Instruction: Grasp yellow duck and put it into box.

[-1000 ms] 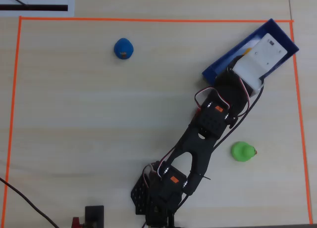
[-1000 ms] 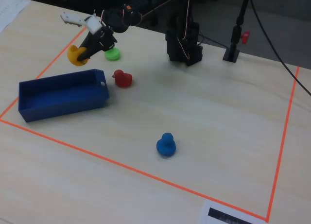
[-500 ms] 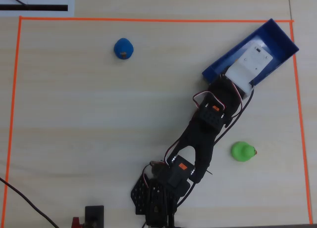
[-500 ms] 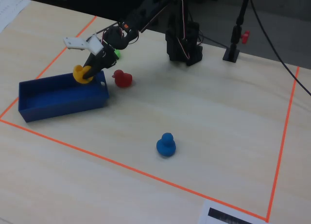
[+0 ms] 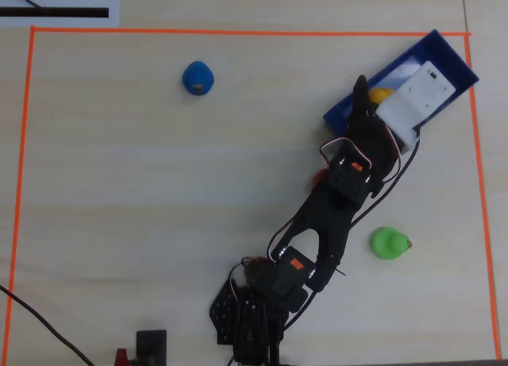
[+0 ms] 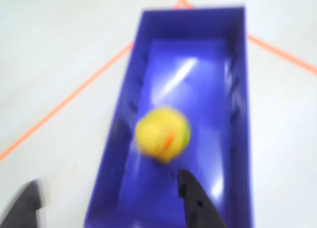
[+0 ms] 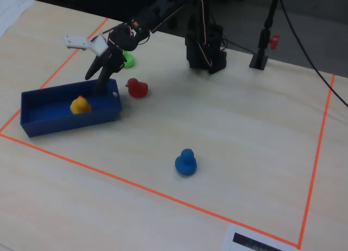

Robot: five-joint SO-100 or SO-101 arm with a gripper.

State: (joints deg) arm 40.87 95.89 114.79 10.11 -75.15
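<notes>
The yellow duck (image 6: 162, 134) lies on the glossy floor of the dark-blue box (image 6: 239, 84), blurred in the wrist view. It also shows in the fixed view (image 7: 80, 104) and, partly hidden by the arm, in the overhead view (image 5: 382, 94). The box (image 7: 65, 123) stands by a corner of the orange tape (image 5: 448, 56). My gripper (image 6: 111, 191) is open and empty, just above the box's near end (image 7: 97, 79). One black finger is over the box floor and the other is outside its wall. The duck is free of both fingers.
A red duck (image 7: 137, 88) sits close to the box's end, mostly under the arm in the overhead view. A green duck (image 5: 389, 243) is beside the arm. A blue duck (image 5: 198, 78) stands far off. Orange tape (image 5: 238, 32) frames the table.
</notes>
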